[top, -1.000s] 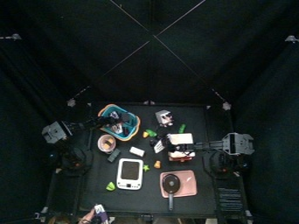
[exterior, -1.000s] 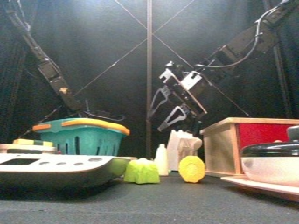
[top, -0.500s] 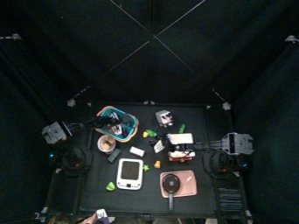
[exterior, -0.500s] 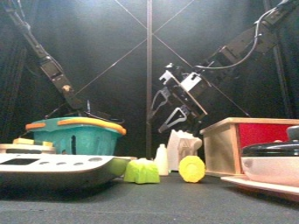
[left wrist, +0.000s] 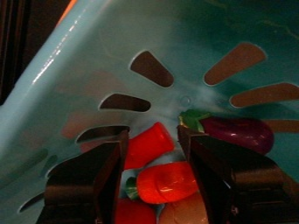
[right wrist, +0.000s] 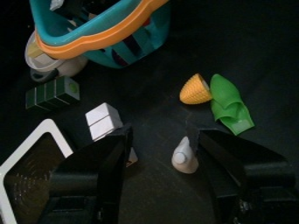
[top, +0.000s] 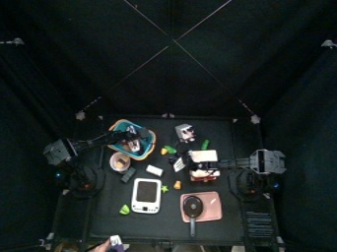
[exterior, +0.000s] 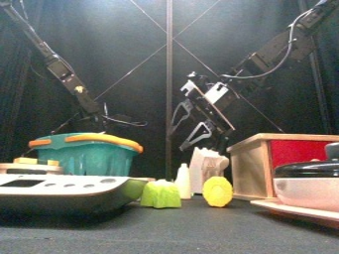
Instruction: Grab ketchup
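Left wrist view: the left gripper [left wrist: 153, 140] hangs inside a teal plastic basket with slotted walls [left wrist: 70, 79], jaws apart around nothing. Between the jaws lie a red wedge-shaped piece [left wrist: 142, 150] and a red, green-stemmed toy [left wrist: 166, 182], with a purple toy aubergine [left wrist: 239, 136] beside them. The ketchup is possibly the red wedge, though the jaws cut it off. The right gripper [right wrist: 163, 140] hovers over the black worktop [right wrist: 233, 52], jaws wide apart above a small white bottle [right wrist: 184, 156].
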